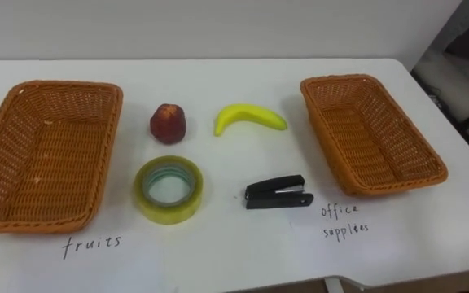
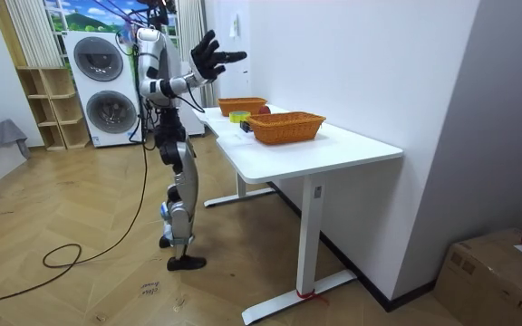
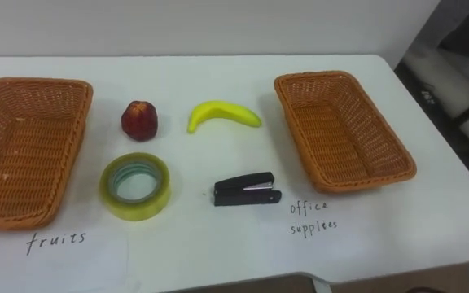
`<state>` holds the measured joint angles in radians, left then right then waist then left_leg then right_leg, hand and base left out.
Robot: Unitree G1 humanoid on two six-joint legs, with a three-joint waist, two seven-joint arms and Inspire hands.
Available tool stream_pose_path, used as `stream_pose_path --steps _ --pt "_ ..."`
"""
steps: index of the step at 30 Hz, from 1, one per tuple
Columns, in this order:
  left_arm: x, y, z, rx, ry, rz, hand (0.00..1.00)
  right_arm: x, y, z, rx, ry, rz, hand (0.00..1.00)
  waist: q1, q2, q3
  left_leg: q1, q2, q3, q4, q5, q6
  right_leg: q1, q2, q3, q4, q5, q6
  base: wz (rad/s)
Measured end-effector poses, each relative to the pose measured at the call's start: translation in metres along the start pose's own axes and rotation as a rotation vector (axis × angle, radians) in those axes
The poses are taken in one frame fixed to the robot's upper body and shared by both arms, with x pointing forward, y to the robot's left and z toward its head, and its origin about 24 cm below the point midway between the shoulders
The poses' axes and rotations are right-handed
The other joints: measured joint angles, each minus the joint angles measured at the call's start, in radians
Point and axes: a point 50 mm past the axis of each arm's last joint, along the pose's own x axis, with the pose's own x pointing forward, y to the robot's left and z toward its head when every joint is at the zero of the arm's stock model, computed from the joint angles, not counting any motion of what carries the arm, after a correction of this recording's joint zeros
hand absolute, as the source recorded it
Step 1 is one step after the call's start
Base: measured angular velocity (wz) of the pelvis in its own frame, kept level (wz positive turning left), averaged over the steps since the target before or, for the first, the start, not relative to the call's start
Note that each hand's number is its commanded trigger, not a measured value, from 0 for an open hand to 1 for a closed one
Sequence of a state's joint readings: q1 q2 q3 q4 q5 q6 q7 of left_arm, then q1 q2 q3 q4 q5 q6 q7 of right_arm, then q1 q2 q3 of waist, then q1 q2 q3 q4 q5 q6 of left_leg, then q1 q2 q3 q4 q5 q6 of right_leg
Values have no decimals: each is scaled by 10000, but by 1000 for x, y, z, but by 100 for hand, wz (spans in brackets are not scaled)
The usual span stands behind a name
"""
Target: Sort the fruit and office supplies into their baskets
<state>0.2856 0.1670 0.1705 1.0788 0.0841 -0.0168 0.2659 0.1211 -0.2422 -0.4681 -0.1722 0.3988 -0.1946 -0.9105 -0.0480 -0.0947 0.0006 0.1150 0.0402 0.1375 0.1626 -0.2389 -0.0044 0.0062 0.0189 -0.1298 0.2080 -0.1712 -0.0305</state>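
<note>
White table against a pale wall, with the robot standing at its long side in the room view. At the left end, an empty wicker fruit basket with a handwritten label in front of it. At the right end, an equally empty office-supplies basket, labelled likewise. Between them, four loose items on the tabletop, none touching another: apple and banana in the far row, tape roll and black stapler in the near row.

Right hand raised at about shoulder height ahead of the chest, fingers spread straight, gripping nothing. Left hand lower, pointing mostly downward, open.

By all appearances the very start: nothing sorted, first pick not yet begun. Next move likely calls for lowering a hand to the table and closing it round one item. Apple the natural choice for the left side, just beside the fruit basket; stapler for the right, near the office-supplies basket. Banana and tape roll both lying nearer the wrong basket, so a longer carry across for each.
</note>
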Motion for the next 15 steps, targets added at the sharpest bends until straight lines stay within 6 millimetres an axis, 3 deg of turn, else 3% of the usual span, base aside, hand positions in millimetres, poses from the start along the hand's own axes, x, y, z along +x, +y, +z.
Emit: stream_pose_path --steps 5,11,15 --pt "0 -1 1 221 -57 -187 0 -5 17 12 -23 -927 1053 0 -7 53 -11 24 3 -19 34 1 1 54 -4 -29 13 19 -3 0" --pt "1 -2 3 407 -126 -420 0 -10 34 23 -230 -1837 2205 0 44 -104 16 4 4 -29 37 3 -1 -37 -21 -96 113 16 -5 1" --pt "1 -3 8 701 -350 -447 0 -11 39 30 -484 -2525 2574 0 290 -176 30 -16 1 -27 36 2 0 -102 -22 -88 100 15 -4 -1"
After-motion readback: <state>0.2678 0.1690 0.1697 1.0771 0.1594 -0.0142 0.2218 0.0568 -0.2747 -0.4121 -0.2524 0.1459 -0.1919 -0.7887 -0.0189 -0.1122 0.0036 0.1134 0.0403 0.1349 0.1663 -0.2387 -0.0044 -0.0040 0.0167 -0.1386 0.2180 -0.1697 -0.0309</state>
